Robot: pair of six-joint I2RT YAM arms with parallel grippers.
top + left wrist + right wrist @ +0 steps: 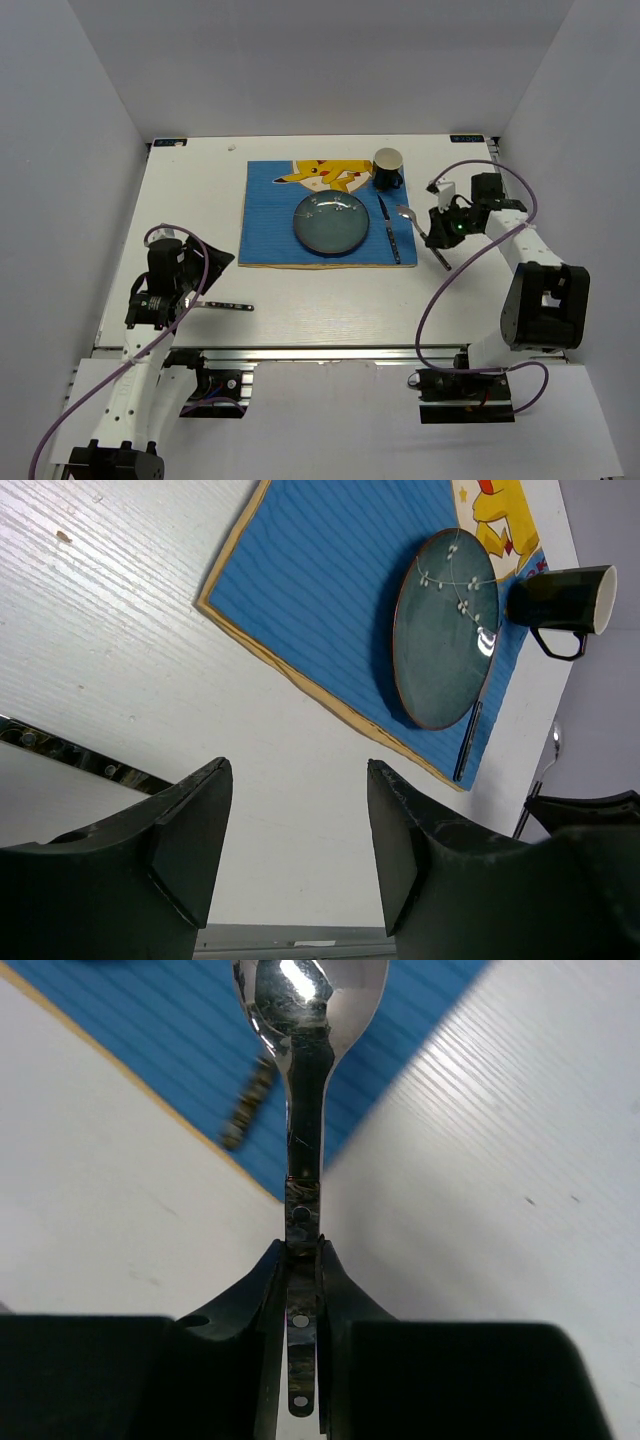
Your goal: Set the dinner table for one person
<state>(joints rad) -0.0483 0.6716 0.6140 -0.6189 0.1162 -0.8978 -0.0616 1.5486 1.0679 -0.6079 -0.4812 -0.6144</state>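
Note:
The white dinner table (190, 200) holds a blue placemat (270, 210) with a yellow cartoon figure. On the mat lie a round blue-grey plate (330, 222), a dark mug (388, 168) at its far right corner and a dark knife (389, 230) along its right edge. My right gripper (434, 236) is shut on the handle of a shiny spoon (300, 990), held just right of the mat with its bowl (403, 211) near the knife. My left gripper (297, 770) is open and empty over bare table, near the front left.
A dark-handled utensil (225, 305) lies on the table just right of the left gripper (205, 265). The metal rail (60, 750) runs along the front edge. White walls enclose the table on three sides.

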